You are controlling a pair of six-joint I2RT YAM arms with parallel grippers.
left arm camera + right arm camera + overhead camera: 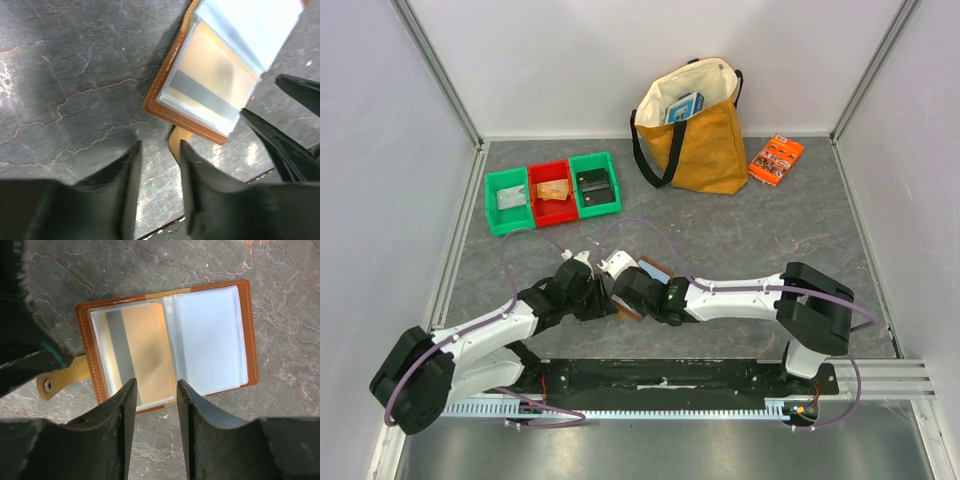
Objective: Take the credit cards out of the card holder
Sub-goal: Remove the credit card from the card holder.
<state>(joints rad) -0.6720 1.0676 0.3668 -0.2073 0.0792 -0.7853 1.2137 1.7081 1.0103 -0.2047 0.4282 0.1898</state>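
- Card holder (167, 342): brown, stitched edge, lying open and flat on grey veined table (280, 270), near the table's middle, under both wrists.
- Tan card (142, 350): with a grey stripe, seated in the clear sleeve of the holder's left half, not drawn out.
- Pale blue leaf (210, 340): on the holder's right half; card or bare pocket, cannot tell.
- Tab (62, 380): tan, with a snap stud, sticking out from the holder's left edge.
- Left gripper (159, 147): jaws parted narrowly, nothing clamped, tab showing in the gap close to one finger; contact cannot be told.
- Right gripper (154, 385): jaws parted moderately, above the holder's near edge at the fold, nothing held.
- Green bin (507, 200), red bin (552, 192), second green bin (595, 184): in a row, touching, far left.
- Tote bag (700, 140): mustard, black handles, at the back wall, blue box (684, 107) inside.
- Orange packet (776, 158): flat, just right of the bag.
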